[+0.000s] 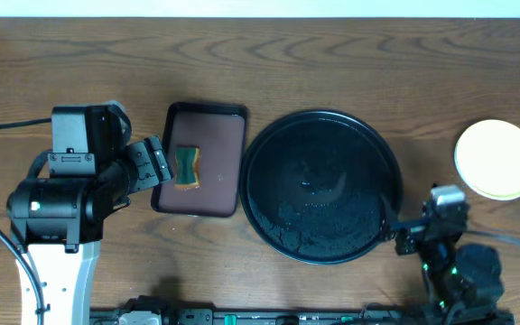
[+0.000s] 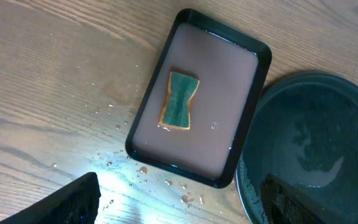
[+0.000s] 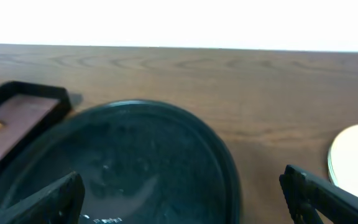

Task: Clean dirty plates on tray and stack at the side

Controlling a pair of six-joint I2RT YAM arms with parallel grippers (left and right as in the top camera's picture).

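Both stand open and empty: the left gripper (image 1: 158, 163) beside the brown tray (image 1: 217, 135) holding the sponge (image 1: 187, 168), the right gripper (image 1: 403, 236) by the right rim of the wet black tray (image 1: 323, 194), the plates (image 1: 497, 159) stacked farther right.

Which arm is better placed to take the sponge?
Left, likely: the left gripper, open, hangs right beside the sponge in the small tray; the right gripper sits beyond the black tray.

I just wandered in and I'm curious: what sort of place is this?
Probably a robot lab bench staged for dishwashing: a left arm and a right arm at a table, a sponge in a small brown tray, a wet black tray.
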